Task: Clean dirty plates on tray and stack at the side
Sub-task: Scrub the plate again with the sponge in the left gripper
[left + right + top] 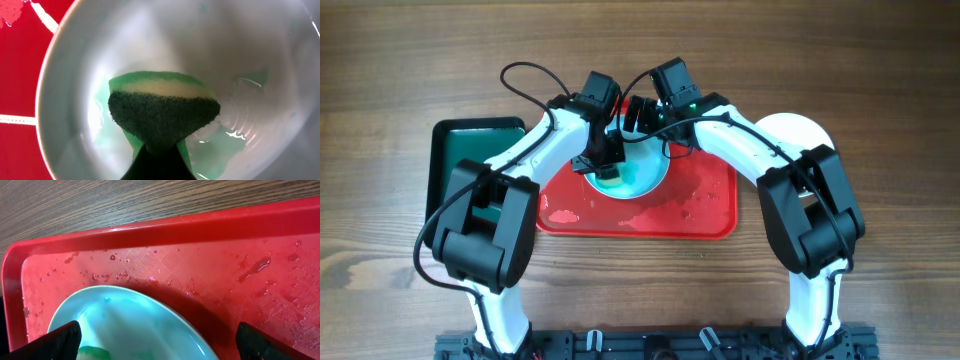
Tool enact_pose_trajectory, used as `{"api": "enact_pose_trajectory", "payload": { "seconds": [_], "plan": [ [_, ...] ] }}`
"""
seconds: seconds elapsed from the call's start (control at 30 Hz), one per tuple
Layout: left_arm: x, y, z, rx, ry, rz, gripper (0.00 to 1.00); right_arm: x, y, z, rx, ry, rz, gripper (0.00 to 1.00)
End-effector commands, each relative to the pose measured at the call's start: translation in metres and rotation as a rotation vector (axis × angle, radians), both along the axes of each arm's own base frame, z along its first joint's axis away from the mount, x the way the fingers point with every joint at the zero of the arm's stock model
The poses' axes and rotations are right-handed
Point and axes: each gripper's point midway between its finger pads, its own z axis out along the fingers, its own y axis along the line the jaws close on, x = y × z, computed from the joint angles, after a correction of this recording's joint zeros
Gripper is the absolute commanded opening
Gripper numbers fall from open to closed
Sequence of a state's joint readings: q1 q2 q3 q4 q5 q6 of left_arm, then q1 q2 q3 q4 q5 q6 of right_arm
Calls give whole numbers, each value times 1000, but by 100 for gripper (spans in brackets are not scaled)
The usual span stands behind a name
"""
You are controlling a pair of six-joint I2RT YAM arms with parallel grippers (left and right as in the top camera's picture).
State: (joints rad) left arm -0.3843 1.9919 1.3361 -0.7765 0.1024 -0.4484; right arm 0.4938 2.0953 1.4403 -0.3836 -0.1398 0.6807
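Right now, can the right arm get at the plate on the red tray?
Probably yes. The right fingers stand open over the edge of the plate on the tray, with nothing between. The left fingers press a sponge onto the plate's left side, so the arms may crowd each other.

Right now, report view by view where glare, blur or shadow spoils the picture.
Left wrist: the sponge is fairly sharp, the plate around it soft and washed pale by glare. Right wrist: the tray is sharp, wet drops glinting, a dark shadow beside the plate. Overhead: even light, pale sheen on the tray's wet patches.
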Motion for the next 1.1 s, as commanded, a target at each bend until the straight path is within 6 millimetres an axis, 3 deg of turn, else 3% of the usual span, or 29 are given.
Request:
{"api": "enact_pose_trajectory", "payload": {
  "seconds": [0.0, 0.53, 1.07],
  "plan": [
    [-3, 15, -16, 90, 4, -17, 4, -1, -5, -15, -23, 19, -10, 100],
    [-5, 18, -16, 105, 11, -14, 4, -1, -5, -15, -23, 19, -10, 100],
    [6, 14, -14, 95, -39, -38, 6, -1, -5, -15, -23, 20, -10, 100]
  ]
}}
